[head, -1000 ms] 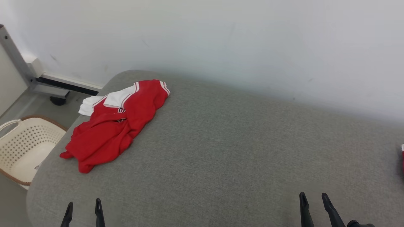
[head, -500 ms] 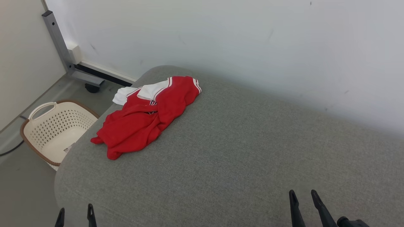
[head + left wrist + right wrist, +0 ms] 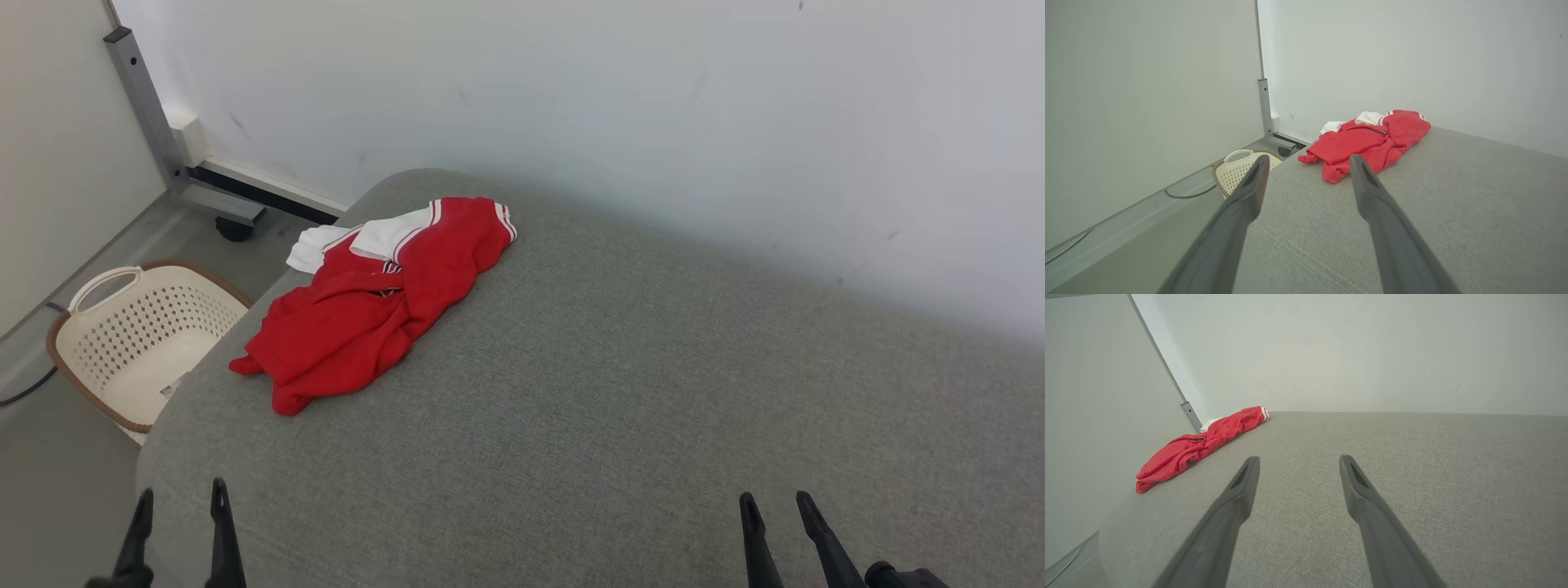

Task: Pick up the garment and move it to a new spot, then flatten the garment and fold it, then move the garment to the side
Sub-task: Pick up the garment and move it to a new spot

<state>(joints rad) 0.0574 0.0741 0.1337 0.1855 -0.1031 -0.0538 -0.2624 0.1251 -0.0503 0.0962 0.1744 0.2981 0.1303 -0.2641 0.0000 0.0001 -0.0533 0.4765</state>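
red garment, white striped trim; grey table; cream perforated basket.

No legible text, brand, number or sign.

Small pale label on the floor of the cream basket, at lower left of the head view: too small to read. Dark-and-white striped patch by the neckline of the red garment, left of centre in the same frame: blurred, not decipherable as lettering or a logo. Same patch as a thin dark line just above centre in the left wrist view, equally unreadable.
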